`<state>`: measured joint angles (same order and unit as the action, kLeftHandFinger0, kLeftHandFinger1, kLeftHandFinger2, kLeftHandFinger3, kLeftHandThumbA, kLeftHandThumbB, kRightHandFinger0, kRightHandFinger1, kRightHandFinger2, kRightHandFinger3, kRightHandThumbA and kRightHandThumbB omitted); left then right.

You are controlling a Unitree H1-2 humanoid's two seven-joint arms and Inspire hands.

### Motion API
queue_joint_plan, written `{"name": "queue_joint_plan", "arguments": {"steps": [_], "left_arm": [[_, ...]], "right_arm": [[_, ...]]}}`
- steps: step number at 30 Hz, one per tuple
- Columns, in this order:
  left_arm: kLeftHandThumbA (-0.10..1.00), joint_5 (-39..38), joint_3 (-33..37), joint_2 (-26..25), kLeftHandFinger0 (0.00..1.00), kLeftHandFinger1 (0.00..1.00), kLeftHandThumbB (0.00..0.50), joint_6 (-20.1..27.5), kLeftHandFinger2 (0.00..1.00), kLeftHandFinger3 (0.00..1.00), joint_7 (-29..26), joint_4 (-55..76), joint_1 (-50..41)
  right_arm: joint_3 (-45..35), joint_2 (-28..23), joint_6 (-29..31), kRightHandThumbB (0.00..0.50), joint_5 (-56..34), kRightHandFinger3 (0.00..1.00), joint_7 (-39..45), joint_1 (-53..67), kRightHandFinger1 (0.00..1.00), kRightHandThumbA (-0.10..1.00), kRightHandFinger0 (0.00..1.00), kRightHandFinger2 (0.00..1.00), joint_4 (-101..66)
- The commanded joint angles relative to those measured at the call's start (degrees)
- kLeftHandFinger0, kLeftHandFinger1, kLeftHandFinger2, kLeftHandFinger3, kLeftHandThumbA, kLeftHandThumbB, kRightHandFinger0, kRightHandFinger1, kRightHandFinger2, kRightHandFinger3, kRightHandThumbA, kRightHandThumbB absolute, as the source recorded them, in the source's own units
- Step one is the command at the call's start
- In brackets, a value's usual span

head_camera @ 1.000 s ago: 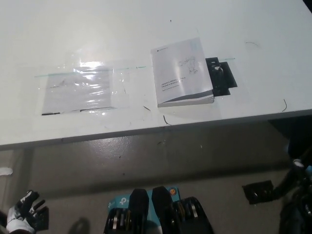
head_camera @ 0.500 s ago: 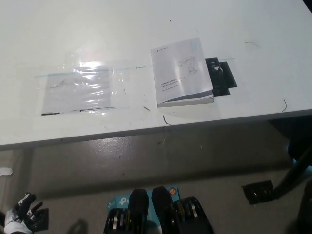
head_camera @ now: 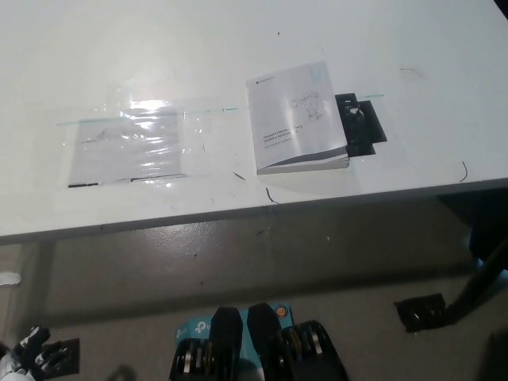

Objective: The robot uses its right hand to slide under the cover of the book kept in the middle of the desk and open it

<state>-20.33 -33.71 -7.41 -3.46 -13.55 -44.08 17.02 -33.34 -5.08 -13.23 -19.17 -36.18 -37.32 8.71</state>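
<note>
- The white left hand [head_camera: 28,357] sits at the bottom left corner, below the worktop's near edge and half out of the picture. It has dropped lower and further out over the last second. It holds nothing; how far its fingers are spread I cannot tell.
- The black right hand is not in view now. A second ago dark parts of the right arm showed at the bottom right; now only a dark slanted bar shows at the right edge, and I cannot tell what it is.
- Only the left hand has drawn away from the worktop [head_camera: 159,48]; the right has risen above its height, so the reach for the cover has probably begun.
- The book [head_camera: 295,117] lies closed and flat, a little right of the worktop's middle and near its front edge, where it was a second ago. Its white cover faces up and its nearer edge shows a grey band.
- A black flat piece [head_camera: 363,123] lies against the book's right side, partly under it.
- A clear plastic sleeve [head_camera: 131,147] lies flat well to the left of the book, unmoved.
- Next, the right hand must probably come in from the right to the book's free edge.
</note>
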Motion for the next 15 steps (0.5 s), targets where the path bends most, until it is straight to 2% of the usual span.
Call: {"name": "queue_joint_plan", "arguments": {"steps": [1,2,4,5,6,7,8,9,10,11,12,14,15], "left_arm": [[0.72,-0.1,0.5,-1.5,0.60,0.51,0.026,1.4,0.67,0.70,-0.8,-0.3,0.3],[0.70,-0.4,0.2,-1.2,0.59,0.51,0.034,0.8,0.67,0.71,-1.3,0.5,0.2],[0.70,-0.5,0.5,-1.1,0.59,0.51,0.031,0.6,0.68,0.74,-0.7,1.3,-0.3],[0.71,-0.6,0.6,-1.1,0.62,0.54,0.031,0.4,0.70,0.75,-0.3,1.4,-0.4],[0.73,-0.6,0.7,-1.1,0.63,0.55,0.028,0.4,0.71,0.75,-0.2,1.6,-0.6],[0.73,-0.5,0.8,-1.4,0.61,0.54,0.025,0.5,0.70,0.75,-0.1,0.8,-0.3],[0.73,-0.2,1.0,-1.4,0.59,0.54,0.029,0.9,0.71,0.76,-0.2,0.4,-0.2],[0.73,-0.2,1.2,-1.6,0.60,0.54,0.032,1.5,0.70,0.76,0.2,-0.3,-0.1],[0.73,-0.3,1.2,-1.6,0.60,0.54,0.031,1.6,0.70,0.75,0.2,-0.4,-0.1],[0.71,-0.4,1.0,-1.5,0.55,0.52,0.045,1.8,0.68,0.73,-0.3,-0.4,-0.1],[0.71,-0.4,1.1,-1.5,0.56,0.51,0.046,1.8,0.68,0.73,-0.4,-0.3,-0.1],[0.74,-0.3,1.5,-1.6,0.61,0.54,0.054,2.1,0.71,0.75,0.3,-0.5,-0.3],[0.72,-0.4,1.4,-1.6,0.57,0.52,0.101,2.0,0.68,0.71,-0.2,-0.7,-0.2]], "right_arm": [[3.4,-2.4,-4.3,0.048,2.2,1.00,0.9,-4.7,1.00,0.68,0.86,1.00,-5.6],[3.8,-2.2,-5.3,0.062,2.1,1.00,0.1,-5.6,0.93,0.67,0.74,1.00,-6.2],[4.2,-2.0,-5.6,0.058,1.9,1.00,0.1,-6.3,0.88,0.64,0.63,0.99,-6.9],[5.0,-1.1,-5.7,0.061,0.7,1.00,1.1,-7.4,0.88,0.63,0.62,0.97,-7.1],[6.0,-0.9,-5.2,0.062,0.9,1.00,2.0,-7.5,0.92,0.63,0.66,0.98,-6.6],[7.3,-0.7,-5.1,0.060,1.0,1.00,3.3,-7.3,0.98,0.64,0.70,0.99,-6.6],[8.1,-0.8,-5.4,0.040,0.9,1.00,4.2,-6.9,0.99,0.66,0.69,1.00,-7.0],[9.2,-0.3,-4.9,0.056,0.6,1.00,5.2,-6.7,0.94,0.65,0.63,0.98,-7.0],[9.5,-0.3,-4.8,0.056,0.5,1.00,5.1,-6.7,0.94,0.65,0.62,0.98,-7.0],[11.5,0.6,-2.8,0.080,-0.2,1.00,8.1,-6.1,0.99,0.67,0.69,1.00,-6.0],[12.6,1.1,-2.1,0.070,-0.6,1.00,9.6,-5.8,1.00,0.67,0.71,1.00,-5.9],[13.8,2.6,-2.2,0.096,-1.0,1.00,10.2,-5.6,0.93,0.64,0.66,0.98,-5.4],[14.6,3.5,-1.9,0.090,-1.0,1.00,10.7,-5.4,0.92,0.62,0.65,0.95,-4.6]]}}
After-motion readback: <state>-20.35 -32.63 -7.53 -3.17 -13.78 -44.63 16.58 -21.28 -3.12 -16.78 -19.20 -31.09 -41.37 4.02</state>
